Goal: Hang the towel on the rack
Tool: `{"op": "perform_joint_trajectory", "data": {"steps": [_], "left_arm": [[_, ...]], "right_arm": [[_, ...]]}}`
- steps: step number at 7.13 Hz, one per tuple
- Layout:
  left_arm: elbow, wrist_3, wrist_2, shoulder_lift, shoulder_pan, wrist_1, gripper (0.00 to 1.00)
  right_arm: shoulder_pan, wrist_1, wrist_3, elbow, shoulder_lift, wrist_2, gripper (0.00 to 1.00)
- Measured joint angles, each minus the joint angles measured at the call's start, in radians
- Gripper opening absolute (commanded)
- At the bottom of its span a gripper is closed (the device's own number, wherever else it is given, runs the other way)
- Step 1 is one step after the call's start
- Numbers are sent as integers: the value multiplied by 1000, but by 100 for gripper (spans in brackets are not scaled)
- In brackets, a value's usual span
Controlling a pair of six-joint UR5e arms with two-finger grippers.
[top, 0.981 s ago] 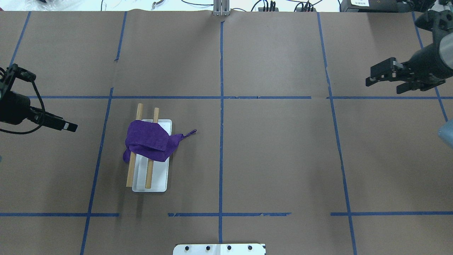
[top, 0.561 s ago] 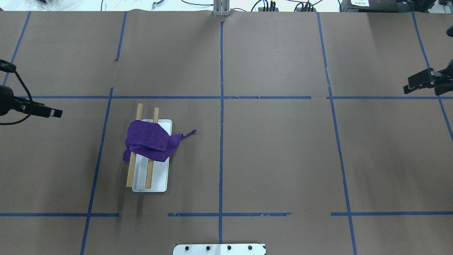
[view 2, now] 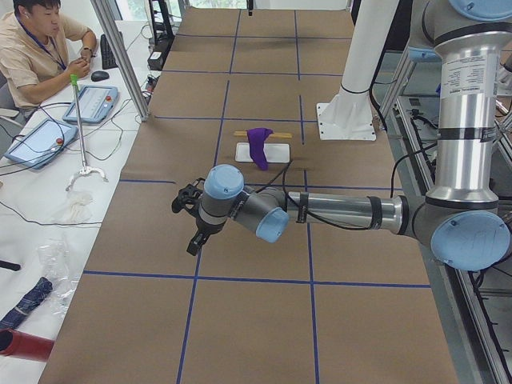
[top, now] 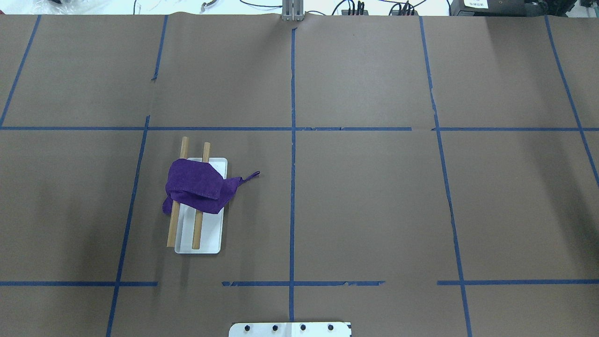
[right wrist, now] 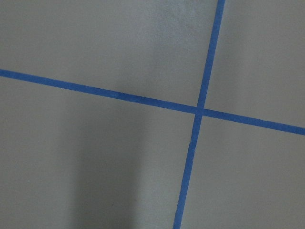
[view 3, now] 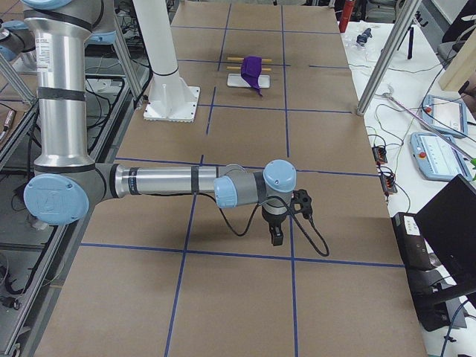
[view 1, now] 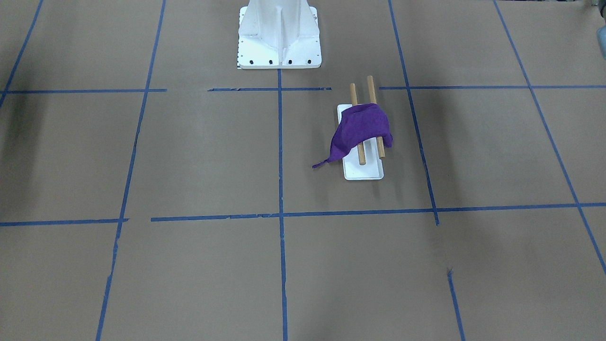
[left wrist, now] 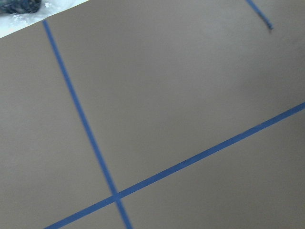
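Note:
The purple towel (top: 194,185) lies draped across both brown rods of the rack (top: 208,238), left of the table's centre, with its pointed tail on the paper toward the middle. Towel (view 1: 362,125) and rack (view 1: 364,171) also show in the front-facing view. Neither gripper shows in the overhead or front-facing view. The left gripper (view 2: 194,240) hangs over the table's left end, far from the rack; I cannot tell if it is open. The right gripper (view 3: 277,236) hangs over the right end, and I cannot tell its state either. The right wrist view shows only brown paper and blue tape.
The large white pedestal (view 1: 279,33) stands at the robot's side of the table, and its edge shows in the overhead view (top: 290,329). Blue tape lines grid the brown paper. An operator (view 2: 36,56) sits beside the table's far side with tablets.
Both arms have withdrawn outward and left the overhead view, the left one to the left, the right one to the right. The towel and rack have not moved.

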Motion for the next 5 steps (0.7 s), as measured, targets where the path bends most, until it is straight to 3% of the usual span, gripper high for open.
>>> {"op": "perform_joint_trajectory", "data": {"steps": [3, 5], "left_arm": [[-81, 73, -4, -4, -79, 349, 100], [-97, 77, -8, 22, -65, 404, 100]], "right_arm": [[-13, -4, -19, -3, 3, 10, 100], [-26, -24, -43, -4, 4, 8, 100]]}}
